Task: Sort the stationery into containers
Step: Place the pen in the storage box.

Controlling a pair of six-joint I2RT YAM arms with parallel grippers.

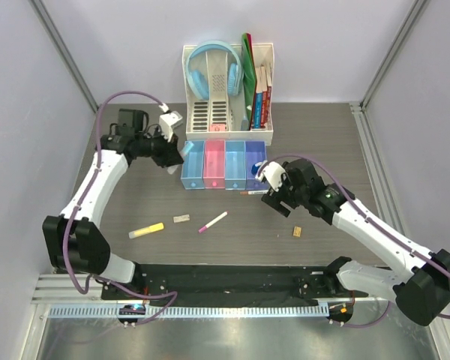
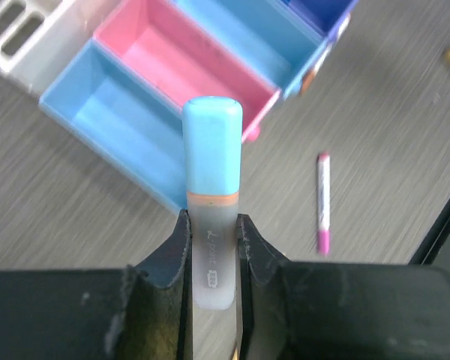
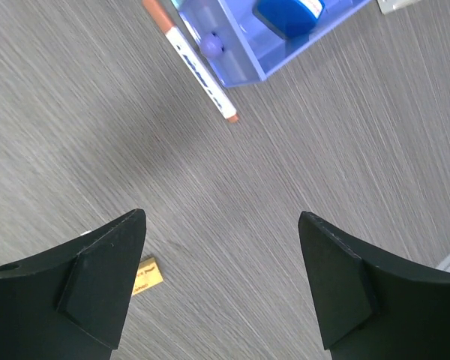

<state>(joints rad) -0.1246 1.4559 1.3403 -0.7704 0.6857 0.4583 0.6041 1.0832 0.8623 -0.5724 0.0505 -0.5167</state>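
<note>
My left gripper (image 2: 212, 222) is shut on a highlighter with a light-blue cap and a grey body (image 2: 212, 142). It hangs just left of the blue bin (image 1: 191, 166) at the end of the row of containers. The blue (image 2: 112, 112), pink (image 2: 184, 64) and light-blue (image 2: 244, 30) bins look bare inside. My right gripper (image 3: 221, 215) stands open over the table, near the white marker with a brownish cap (image 3: 199, 67) and the purple-blue bin (image 3: 244, 60), which holds a blue block (image 3: 289, 11). A tan block (image 3: 146, 276) lies by its left finger.
A yellow highlighter (image 1: 147, 230), a grey block (image 1: 181, 219) and a pink-tipped pen (image 1: 212, 222) lie on the near half of the table. Behind the bins stands a white organiser (image 1: 210, 116) with light-blue headphones (image 1: 214, 67) and upright books (image 1: 259, 94).
</note>
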